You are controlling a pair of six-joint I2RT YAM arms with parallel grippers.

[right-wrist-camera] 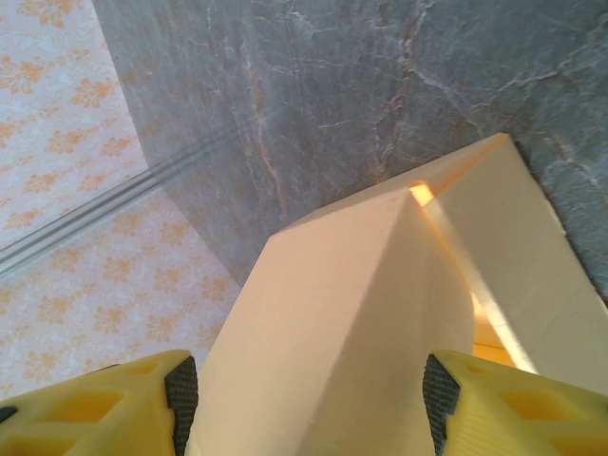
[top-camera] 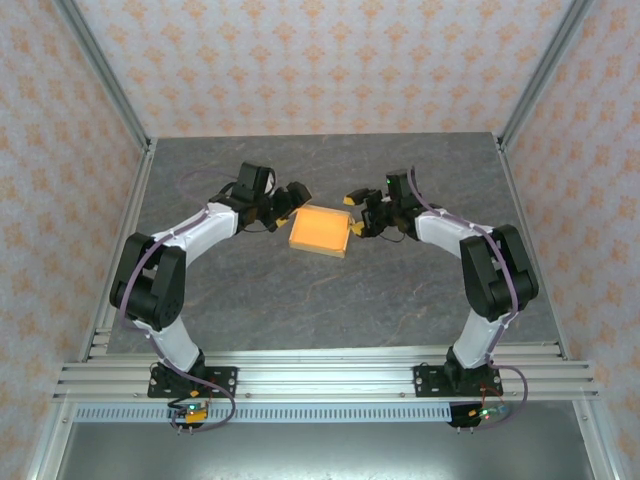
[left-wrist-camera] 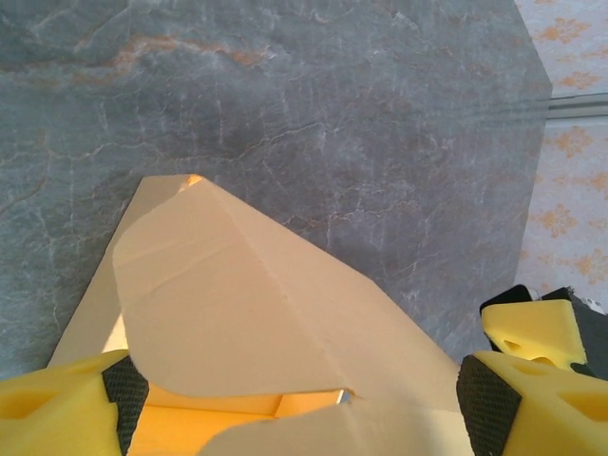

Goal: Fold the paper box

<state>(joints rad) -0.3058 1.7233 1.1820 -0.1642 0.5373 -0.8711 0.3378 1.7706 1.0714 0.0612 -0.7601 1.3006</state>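
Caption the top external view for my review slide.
Left gripper and right gripper flank the paper box on the table, one at each side.

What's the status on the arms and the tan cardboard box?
Left gripper open, straddling a raised flap. Right gripper astride opposite flap, grip unclear. Tan cardboard box between them on grey marbled table. Nothing in the way.

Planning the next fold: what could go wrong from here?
1. Both side flaps are raised, not tucked; the left tool and right tool straddle them, so squeezing may crease the card.
2. The paper box lies free on the table; uneven pushes could slide or twist it.
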